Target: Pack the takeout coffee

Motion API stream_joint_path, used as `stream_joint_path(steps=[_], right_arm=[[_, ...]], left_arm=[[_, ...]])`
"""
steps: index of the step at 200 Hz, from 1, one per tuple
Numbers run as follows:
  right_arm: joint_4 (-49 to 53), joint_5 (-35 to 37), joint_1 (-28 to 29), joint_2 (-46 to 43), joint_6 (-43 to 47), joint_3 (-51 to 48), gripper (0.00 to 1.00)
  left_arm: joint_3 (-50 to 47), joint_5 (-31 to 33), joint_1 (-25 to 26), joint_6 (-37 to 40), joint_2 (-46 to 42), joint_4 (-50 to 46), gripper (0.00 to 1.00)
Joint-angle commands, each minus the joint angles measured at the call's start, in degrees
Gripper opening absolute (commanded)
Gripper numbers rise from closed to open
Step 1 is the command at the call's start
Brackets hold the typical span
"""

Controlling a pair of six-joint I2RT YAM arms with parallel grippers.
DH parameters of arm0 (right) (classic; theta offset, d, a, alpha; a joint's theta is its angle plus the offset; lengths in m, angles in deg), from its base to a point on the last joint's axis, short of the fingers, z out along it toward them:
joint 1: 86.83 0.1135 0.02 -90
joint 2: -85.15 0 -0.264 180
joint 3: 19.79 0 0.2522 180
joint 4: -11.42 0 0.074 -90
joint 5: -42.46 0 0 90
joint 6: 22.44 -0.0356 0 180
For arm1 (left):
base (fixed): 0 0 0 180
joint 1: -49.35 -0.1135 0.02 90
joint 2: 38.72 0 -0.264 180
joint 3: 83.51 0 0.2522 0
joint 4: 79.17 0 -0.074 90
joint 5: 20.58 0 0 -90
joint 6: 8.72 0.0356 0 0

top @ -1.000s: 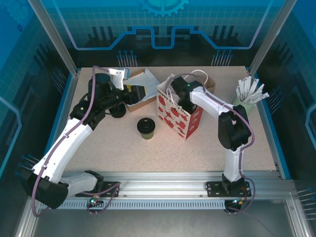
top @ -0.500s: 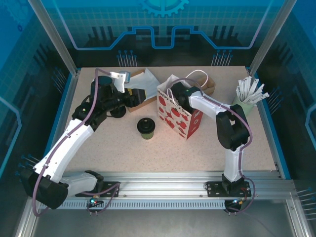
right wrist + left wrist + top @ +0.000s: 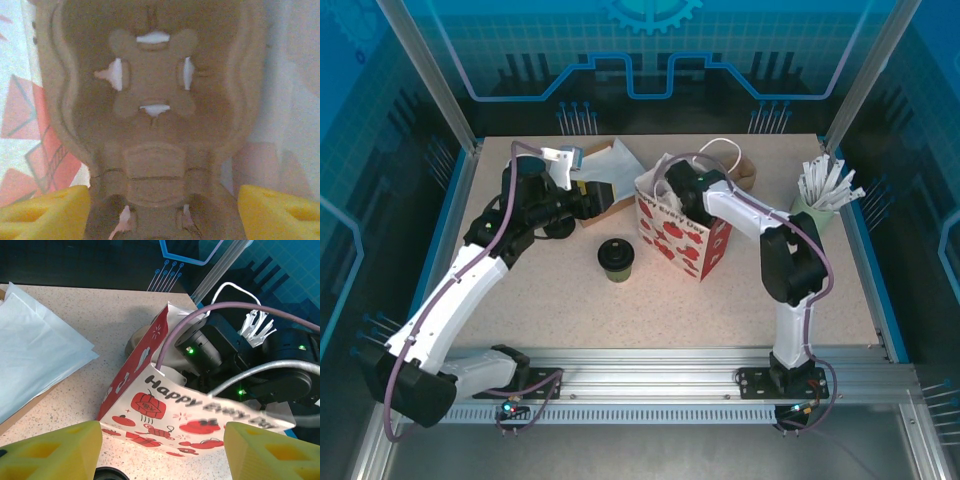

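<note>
Standing near bag (image 3: pixel 672 236), takeout coffee (image 3: pixel 616 258), right wrist sees pulp tray (image 3: pixel 150 125) inside

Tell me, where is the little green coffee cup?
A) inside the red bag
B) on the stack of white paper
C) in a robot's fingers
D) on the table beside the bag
D: the cup stands upright on the table, just left of the bag, and nothing is holding it.
</note>
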Motion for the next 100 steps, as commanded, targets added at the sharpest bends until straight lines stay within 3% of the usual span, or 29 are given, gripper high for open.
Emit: stream_joint_path(steps=[1,100], right_arm=[[3.04,0.45,0.51,-3.13,-0.62,2.32,0.82],[6.46,-3.98,-0.91,-10.99,-1.47,10.18,0.81]], left_arm=[[-0.86,1.08,-0.34,-0.09,-1.69,0.27,0.67],[-1.95,1.73,-0.35,0.47,-1.97,0.4,0.67]])
